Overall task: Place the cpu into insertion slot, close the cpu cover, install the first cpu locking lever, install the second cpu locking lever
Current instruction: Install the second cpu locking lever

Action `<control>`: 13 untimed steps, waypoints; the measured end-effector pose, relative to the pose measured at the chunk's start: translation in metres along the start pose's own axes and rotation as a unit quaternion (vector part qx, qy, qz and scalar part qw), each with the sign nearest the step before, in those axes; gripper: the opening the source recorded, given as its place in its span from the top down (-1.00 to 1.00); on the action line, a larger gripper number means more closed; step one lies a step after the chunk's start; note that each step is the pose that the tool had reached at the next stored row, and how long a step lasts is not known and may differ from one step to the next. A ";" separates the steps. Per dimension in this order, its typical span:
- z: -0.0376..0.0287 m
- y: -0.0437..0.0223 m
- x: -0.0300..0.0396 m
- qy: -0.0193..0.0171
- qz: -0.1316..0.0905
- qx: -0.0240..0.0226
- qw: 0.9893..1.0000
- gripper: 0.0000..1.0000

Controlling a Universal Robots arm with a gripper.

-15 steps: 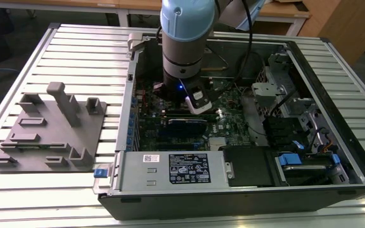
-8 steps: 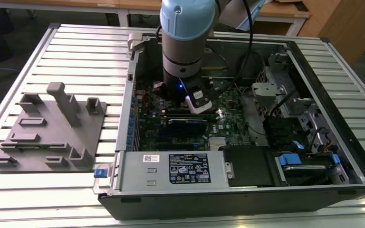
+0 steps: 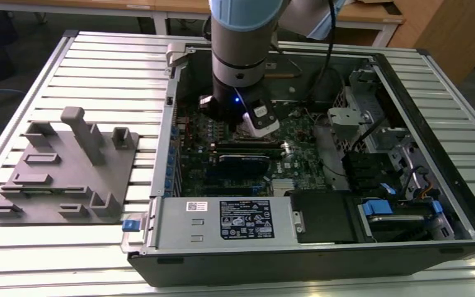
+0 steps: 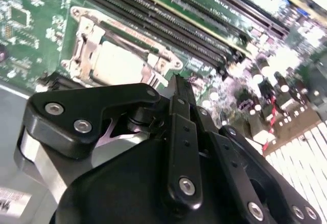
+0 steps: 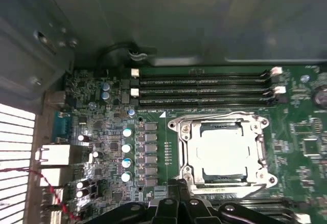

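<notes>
You are looking past the black gripper, whose fingers stand pressed together in one narrow blade. Its tip sits just beside the corner of the cpu cover, which lies flat down around the cpu seated in its socket. From the cover, the long black memory slots lie at about one o'clock across the green motherboard.

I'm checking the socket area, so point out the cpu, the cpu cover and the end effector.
cpu (image 5: pixel 223 151): first wrist view, middle of its metal top.
cpu cover (image 5: pixel 186 150): first wrist view, one side bar of the frame.
end effector (image 4: pixel 176 88): second wrist view, at the fingertips.
</notes>
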State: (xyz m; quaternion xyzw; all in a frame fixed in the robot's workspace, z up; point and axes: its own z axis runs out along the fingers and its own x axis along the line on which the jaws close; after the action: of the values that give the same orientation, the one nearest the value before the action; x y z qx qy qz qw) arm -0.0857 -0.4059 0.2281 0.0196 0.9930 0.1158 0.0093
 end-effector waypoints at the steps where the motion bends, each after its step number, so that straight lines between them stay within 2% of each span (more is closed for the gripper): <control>1: -0.0039 0.0009 -0.0001 0.000 0.000 0.000 1.000 0.80; 5: -0.0162 0.0038 -0.0006 0.000 0.000 0.000 1.000 0.80; 7: -0.0161 0.0039 -0.0008 0.000 0.000 0.000 1.000 0.80; 13: -0.0210 0.0052 -0.0044 -0.001 0.001 0.008 1.000 0.80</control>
State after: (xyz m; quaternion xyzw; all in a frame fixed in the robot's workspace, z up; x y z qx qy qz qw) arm -0.0816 -0.4059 0.2498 0.0204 0.9939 0.1076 0.0096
